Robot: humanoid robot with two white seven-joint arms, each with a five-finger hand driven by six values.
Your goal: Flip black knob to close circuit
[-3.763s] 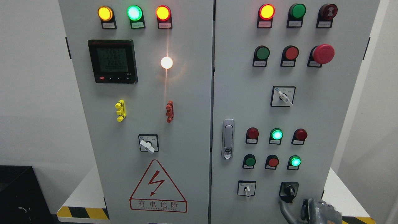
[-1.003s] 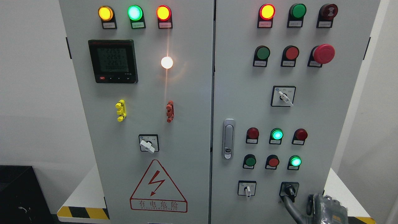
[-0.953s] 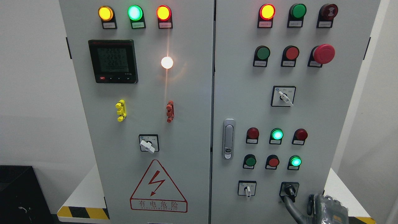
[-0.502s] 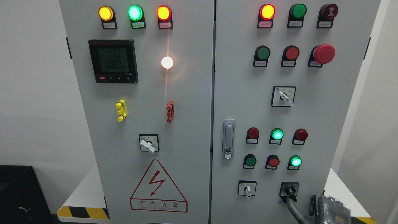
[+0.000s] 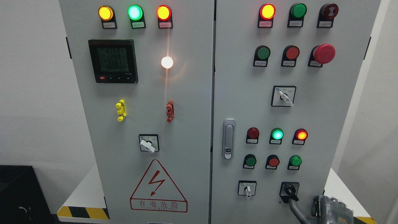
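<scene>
**Inspector:** Report the panel as it stands, largest item first.

**Operator:** I have the grey control cabinet (image 5: 186, 109) filling the frame, two doors, standing on a white desk (image 5: 84, 193). On the right door, at centre right of the frame, one red lamp (image 5: 301, 135) is lit, with a lit green lamp (image 5: 276, 134) just beside it on its left. The green button (image 5: 295, 161) below them is dark.

**Inspector:** And the task's item?

**Operator:** The black knob (image 5: 289, 188) sits at the lower right of the frame, low on the right door. Its pointer is tilted toward the lower right.

**Inspector:** State of the robot hand?

**Operator:** My right robot hand (image 5: 314, 208) comes in at the bottom right corner. One grey finger (image 5: 294, 206) reaches up and touches the knob's lower edge. It grips nothing; the other digits are cut off by the frame edge, so I cannot tell whether they are curled. The left is out of view.

**Inspector:** Stage?

**Operator:** I judge the flip is made or nearly so, going by the lit red lamp. Next calls for easing the finger clear without dragging the knob.
</scene>
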